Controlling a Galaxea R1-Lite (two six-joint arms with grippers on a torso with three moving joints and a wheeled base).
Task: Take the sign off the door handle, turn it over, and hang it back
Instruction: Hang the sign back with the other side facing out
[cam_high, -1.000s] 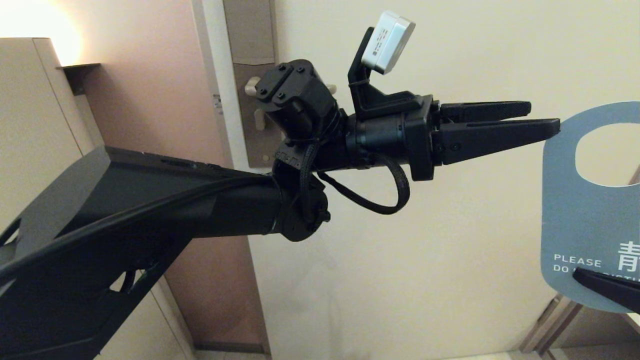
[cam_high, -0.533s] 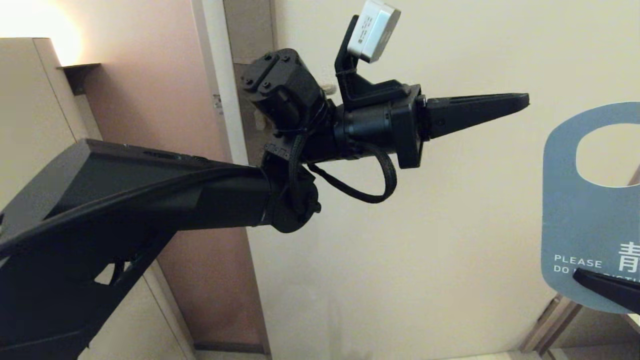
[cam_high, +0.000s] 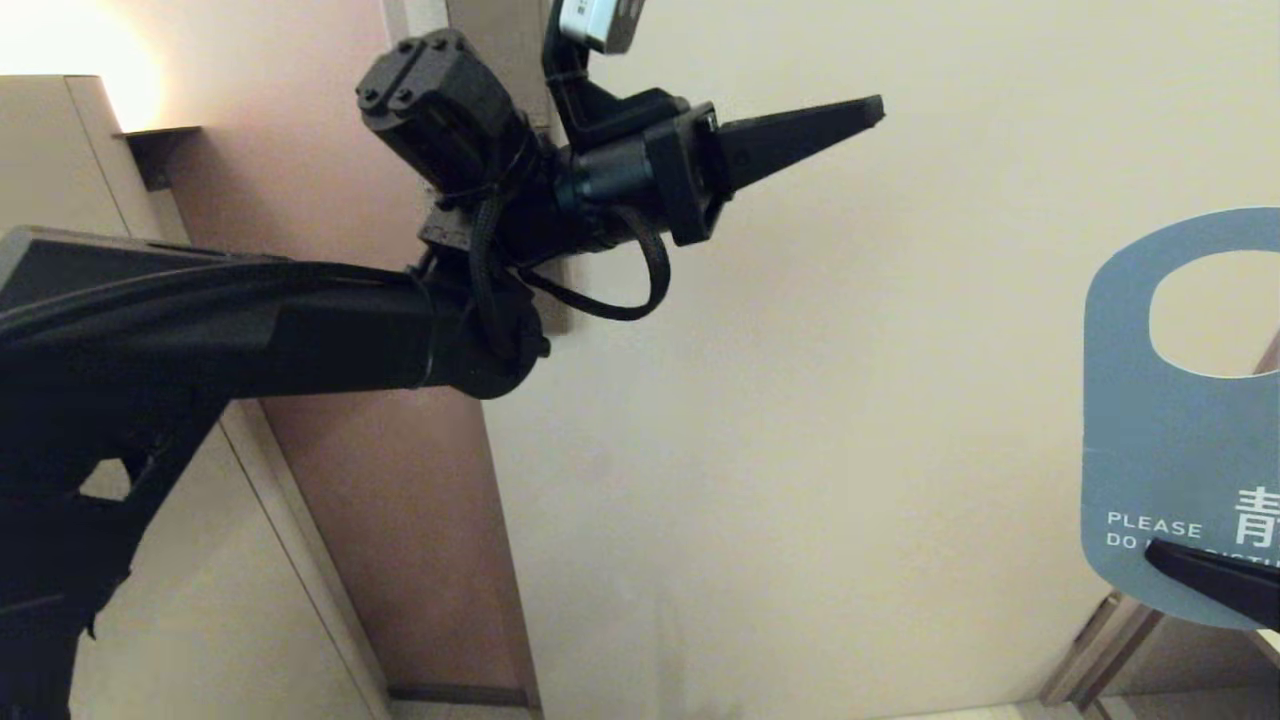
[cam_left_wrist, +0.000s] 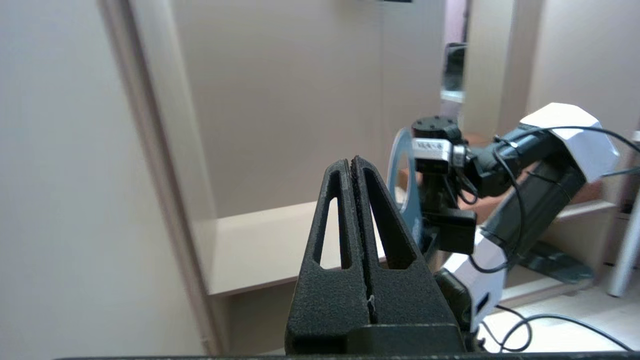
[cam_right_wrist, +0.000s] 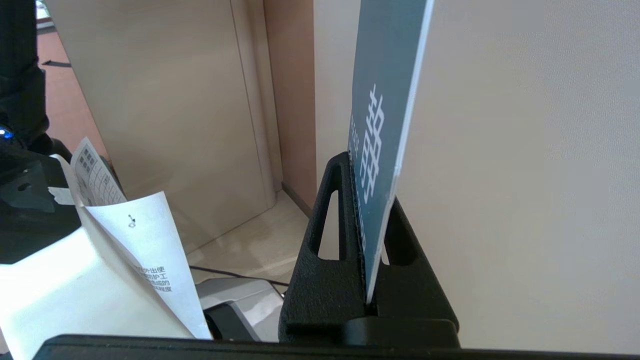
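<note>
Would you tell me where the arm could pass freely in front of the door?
Free: the bare door between the left tool and the sign. Crowded: the right edge, where the right tool holds the sign.

Warm, dim-ish indoor light. Blown-out glow at top left of head view, bleeding over the cabinet (cam_high: 60, 200) and pink wall (cam_high: 300, 180). Left arm (cam_high: 250, 330) near-silhouette, detail lost in black. Soft shadow under it on the door (cam_high: 800, 450). Verticals splay toward head view edges. Left wrist view cooler, brighter, background slightly soft. Right wrist view evenly lit, sign (cam_right_wrist: 385, 100) sharp, white paper (cam_right_wrist: 145, 240) near clipping.
</note>
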